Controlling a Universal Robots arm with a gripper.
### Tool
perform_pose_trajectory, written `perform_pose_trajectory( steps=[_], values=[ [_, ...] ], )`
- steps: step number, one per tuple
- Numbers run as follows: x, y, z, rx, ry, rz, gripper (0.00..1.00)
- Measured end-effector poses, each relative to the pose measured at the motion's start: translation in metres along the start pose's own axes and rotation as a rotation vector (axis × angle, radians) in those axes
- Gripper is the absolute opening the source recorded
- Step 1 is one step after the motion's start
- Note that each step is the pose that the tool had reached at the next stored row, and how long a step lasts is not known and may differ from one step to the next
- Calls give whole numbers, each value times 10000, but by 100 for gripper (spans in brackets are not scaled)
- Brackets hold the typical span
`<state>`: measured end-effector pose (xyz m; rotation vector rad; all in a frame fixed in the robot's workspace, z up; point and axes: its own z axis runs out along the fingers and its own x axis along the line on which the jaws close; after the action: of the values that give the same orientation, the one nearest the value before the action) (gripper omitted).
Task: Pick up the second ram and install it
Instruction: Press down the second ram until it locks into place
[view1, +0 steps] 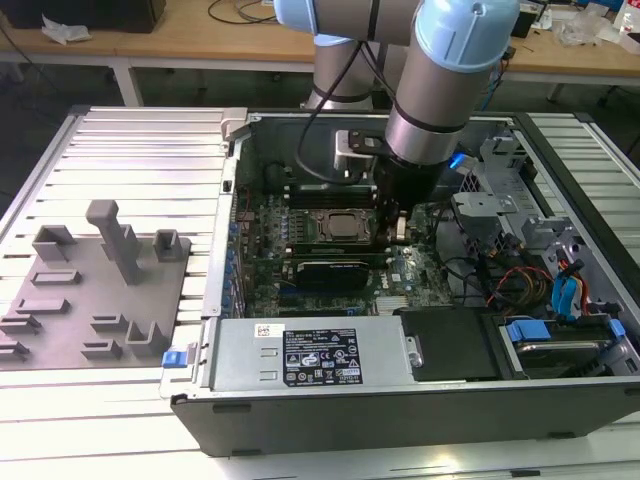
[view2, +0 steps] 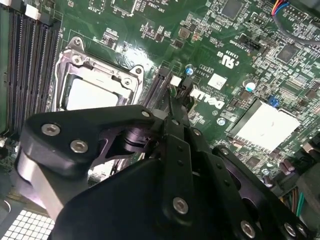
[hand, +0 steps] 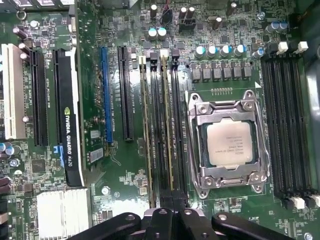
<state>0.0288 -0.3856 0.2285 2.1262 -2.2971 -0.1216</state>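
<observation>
Black claw (hand: 169, 216) sits low over the motherboard, at the near end of the slot bank beside the CPU socket (hand: 229, 145). Fingers are narrow, almost together. They don't pinch the board edge; can't tell if they bear on it.

The second ram (hand: 167, 125) stands edge-on in a slot just beside the CPU socket, under the claw tip. Another stick (hand: 146, 130) is two slots further from the socket. The slots (hand: 285, 125) on the socket's opposite side are bare.

My read: pick is done and seating is in hand. That calls for a straight, even push along the slot, with the white end clip (hand: 164, 52) closing. Latch state isn't visible.

In the exterior view the arm reaches into the open PC case (view1: 230, 300) on the ribbed bench (view1: 130, 140).
</observation>
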Motion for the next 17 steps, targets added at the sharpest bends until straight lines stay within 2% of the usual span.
perform_pose_trajectory(
  steps=[1,3,5,7,10,14,16,17],
  values=[
    [-5,-1,-22,21,-21,-11,11],
    [-4,7,-78,28,-1,-26,11],
    [-10,14,-76,19,7,-235,11],
    [-46,15,-55,16,1,-301,11],
    [-43,14,-13,13,9,-320,11],
    [-42,12,12,12,8,-321,11],
    [-45,13,1,18,-3,-322,11],
    [-47,22,-51,42,-8,-321,11]
  ],
)
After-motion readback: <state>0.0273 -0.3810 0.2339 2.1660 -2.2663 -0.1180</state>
